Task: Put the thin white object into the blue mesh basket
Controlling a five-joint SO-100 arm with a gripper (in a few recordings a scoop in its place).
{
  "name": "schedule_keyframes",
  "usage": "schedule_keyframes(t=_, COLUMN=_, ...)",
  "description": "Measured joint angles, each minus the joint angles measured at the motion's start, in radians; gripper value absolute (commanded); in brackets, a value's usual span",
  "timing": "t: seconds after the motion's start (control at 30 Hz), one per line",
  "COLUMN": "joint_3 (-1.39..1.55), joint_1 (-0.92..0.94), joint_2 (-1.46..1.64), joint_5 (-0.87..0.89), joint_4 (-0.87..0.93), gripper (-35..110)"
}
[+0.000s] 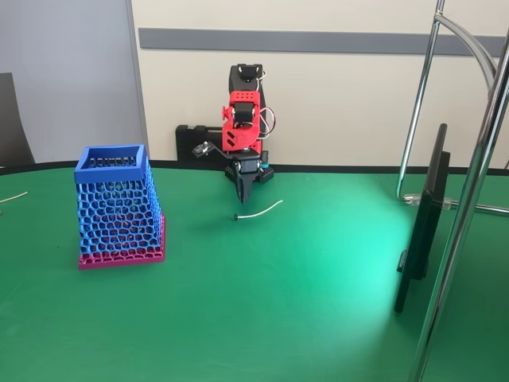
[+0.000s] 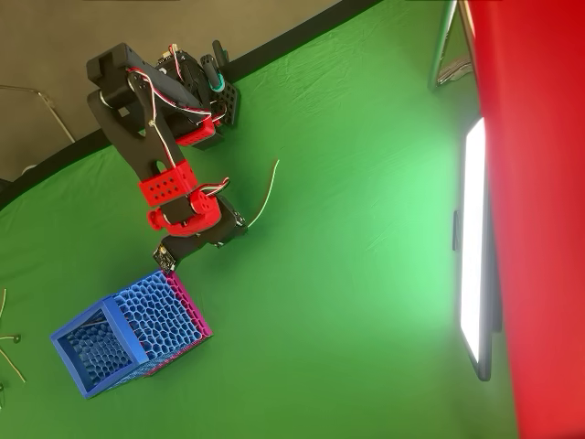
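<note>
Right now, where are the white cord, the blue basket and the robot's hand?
white cord (image 1: pixel 260 212), fixed view, middle of its curve.
blue basket (image 1: pixel 111 165), fixed view, front of rim.
hand (image 1: pixel 242 191), fixed view, at its fingertips.

Fixed view: low, at near table edge, faces level across green cloth-covered table (image 1: pixel 262 318) toward beige far wall (image 1: pixel 334 95); red-and-black robot arm (image 1: pixel 245 127) stands far, centre. Overhead view: high above, looks down, rotated, arm (image 2: pixel 160 137) upper left. Both share tall blue honeycomb-mesh basket with magenta base (image 1: pixel 118 208) (image 2: pixel 128 334), arm, table (image 2: pixel 347 274), flat dark monitor (image 1: pixel 421 223) (image 2: pixel 473 247).
</note>
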Motion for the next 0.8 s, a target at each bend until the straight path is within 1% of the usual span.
schedule_keyframes(t=0.23, joint_3=-0.086, joint_1=0.0, joint_2=-0.143, joint_5=-0.011, joint_4=0.014, gripper=15)
schedule_keyframes(t=0.8, joint_3=-0.198, joint_1=0.018, joint_2=-0.331, joint_5=-0.043, joint_4=0.017, gripper=14)
